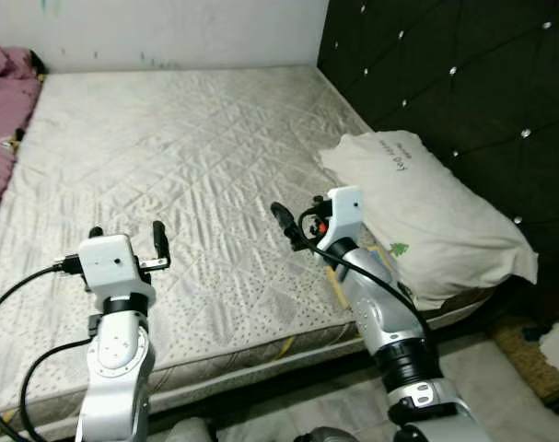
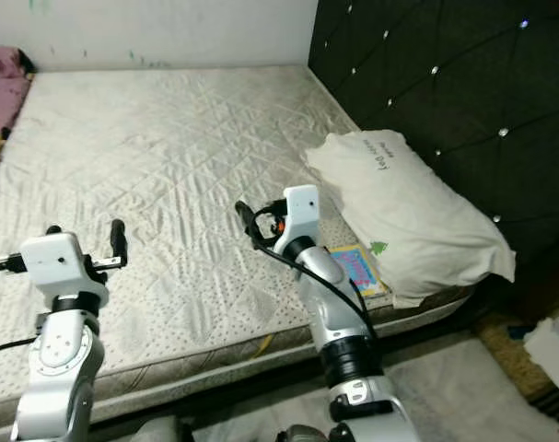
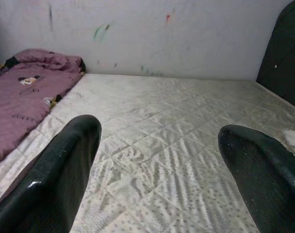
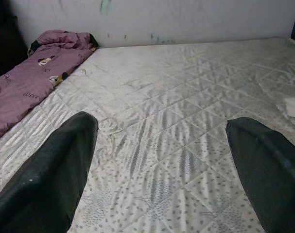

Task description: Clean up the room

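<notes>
Floor: pale rug or cloth (image 1: 288,414) at the foot of the bed, right below the robot.
Left pincer: left pincer (image 1: 127,238) up over the near edge of the mattress, fingers spread wide apart, nothing between them; in the left wrist view both black fingers (image 3: 55,179) frame bare quilting.
Right pincer: right pincer (image 1: 296,226) out over the mattress just beside the pillow, and it too is spread wide with nothing gripped; the right wrist view has its fingers (image 4: 45,179) far apart above the quilt.
Book: a colourful flat book or card (image 2: 360,267) lies on the mattress at the near corner, tucked partly under the pillow's lower edge, close by the right arm.
Pillow: big cream pillow (image 1: 426,212) with small green print, lying against the headboard on the right side, its near end hanging over the mattress corner.
Mattress: quilted off-white mattress (image 1: 187,157), wrinkled through the middle.
Headboard: dark tufted headboard (image 1: 463,83) with shiny studs, along the right.
Blanket: crumpled mauve blanket (image 1: 3,120) bunched along the far left edge, patterned with small figures.
Wall: white wall (image 3: 152,34) at the far end, scuffed with green and red marks.
</notes>
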Tool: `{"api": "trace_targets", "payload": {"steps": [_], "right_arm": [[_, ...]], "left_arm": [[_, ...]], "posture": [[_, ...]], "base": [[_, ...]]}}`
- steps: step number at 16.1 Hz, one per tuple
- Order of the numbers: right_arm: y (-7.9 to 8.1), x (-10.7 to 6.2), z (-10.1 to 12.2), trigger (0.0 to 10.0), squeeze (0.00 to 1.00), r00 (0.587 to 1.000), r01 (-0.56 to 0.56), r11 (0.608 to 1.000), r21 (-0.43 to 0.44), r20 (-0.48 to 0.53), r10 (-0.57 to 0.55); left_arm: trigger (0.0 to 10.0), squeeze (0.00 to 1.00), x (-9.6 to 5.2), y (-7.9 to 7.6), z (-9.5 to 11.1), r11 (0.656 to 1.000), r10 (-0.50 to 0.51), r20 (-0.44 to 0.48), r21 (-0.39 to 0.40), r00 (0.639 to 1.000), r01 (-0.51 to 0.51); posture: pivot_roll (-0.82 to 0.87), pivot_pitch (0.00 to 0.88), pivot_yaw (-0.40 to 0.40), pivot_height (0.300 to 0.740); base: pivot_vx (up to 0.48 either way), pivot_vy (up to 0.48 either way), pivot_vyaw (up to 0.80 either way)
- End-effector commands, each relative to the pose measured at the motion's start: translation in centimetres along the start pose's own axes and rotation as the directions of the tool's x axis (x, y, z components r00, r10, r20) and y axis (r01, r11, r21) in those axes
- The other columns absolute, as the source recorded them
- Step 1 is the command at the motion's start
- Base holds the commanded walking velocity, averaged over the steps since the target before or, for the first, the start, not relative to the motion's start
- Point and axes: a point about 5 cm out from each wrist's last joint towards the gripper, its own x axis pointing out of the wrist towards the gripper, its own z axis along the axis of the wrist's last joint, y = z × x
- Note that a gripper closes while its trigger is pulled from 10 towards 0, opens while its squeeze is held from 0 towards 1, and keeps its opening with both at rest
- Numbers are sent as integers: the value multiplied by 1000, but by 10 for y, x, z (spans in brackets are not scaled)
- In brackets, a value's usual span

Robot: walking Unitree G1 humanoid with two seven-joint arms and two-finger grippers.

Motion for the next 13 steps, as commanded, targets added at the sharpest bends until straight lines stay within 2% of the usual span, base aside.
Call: {"api": "trace_targets", "payload": {"steps": [1, 5, 13], "right_arm": [[-1, -1, 4, 10000, 0, 1000, -1, 1000, -14, 22, 2], [0, 0, 3, 10000, 0, 1000, -5, 1000, -10, 19, 5], [6, 4, 3, 10000, 0, 999, -31, 999, -23, 14, 32]], "left_arm": [[10000, 0, 0, -2, 0, 1000, 0, -9, -13, 1000, 0], [10000, 0, 1, -3, 0, 1000, -15, -12, -8, 1000, 15], [10000, 0, 2, -2, 0, 1000, -10, -13, -6, 1000, 10]], "posture": [[6, 0, -63, 740], [10, 0, -62, 740], [15, 0, -60, 740]], "base": [[0, 0, 788], [0, 430, 741], [0, 480, 0]]}}
